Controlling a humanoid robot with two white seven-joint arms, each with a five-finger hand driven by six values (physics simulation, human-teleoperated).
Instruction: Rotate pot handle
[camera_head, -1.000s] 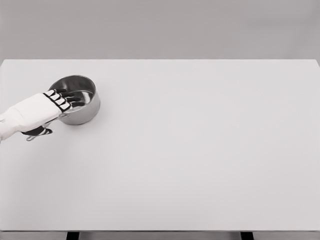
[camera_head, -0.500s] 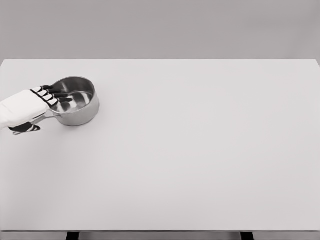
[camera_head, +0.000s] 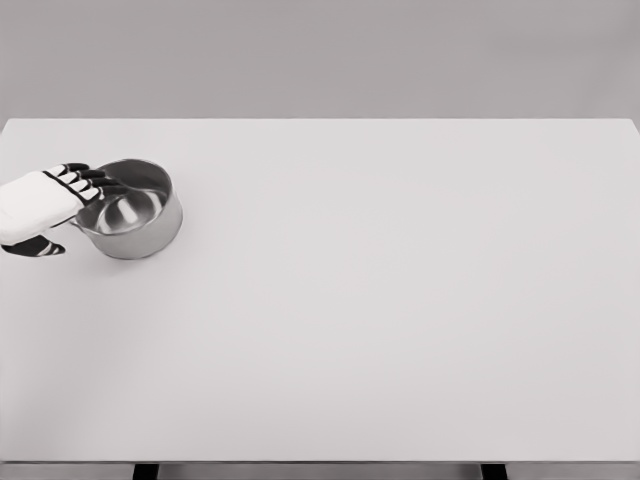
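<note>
A small steel pot (camera_head: 141, 228) stands near the left edge of the white table (camera_head: 400, 300). My left hand (camera_head: 66, 208) comes in from the left and lies over the pot's left side. Its dark-tipped fingers (camera_head: 98, 180) reach over the rim, and the thumb (camera_head: 36, 247) sits below. A short stub of the pot handle (camera_head: 83, 226) shows between hand and pot, pointing left; the rest is hidden under the palm. The hand is not closed around that handle. The right arm is out of view.
The table's left edge runs close beside the hand and pot. Two dark table legs (camera_head: 146, 470) show under the front edge.
The left hand has pulled back to the left and the pot has slid left with it, its handle end swinging from lower left toward the left.
</note>
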